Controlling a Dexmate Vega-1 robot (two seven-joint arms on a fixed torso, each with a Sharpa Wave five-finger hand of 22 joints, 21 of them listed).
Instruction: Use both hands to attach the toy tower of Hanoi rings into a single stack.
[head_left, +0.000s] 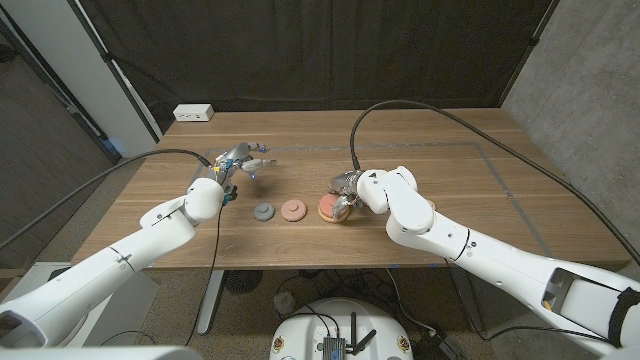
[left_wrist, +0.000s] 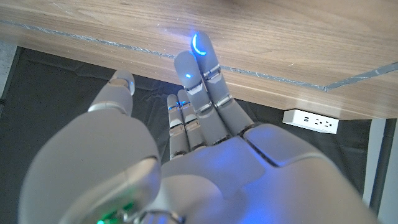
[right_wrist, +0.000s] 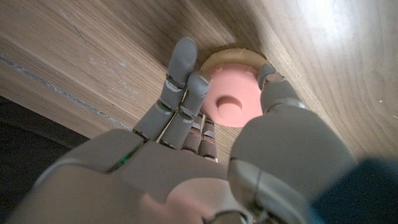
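3 flat ring pieces lie in a row near the table's front edge: grey ring left, pink ring centre, pink-on-tan stack right.

Even overhead light, glare on the table, wrist views blurred close up.

Bare wooden table fills the frame's upper middle and right. At lower centre, a small grey ring and a pink ring sit just apart. The right hand covers the stacked tan-and-pink rings; the left hand stands upper left, fingers apart. A white power strip edges the top left.
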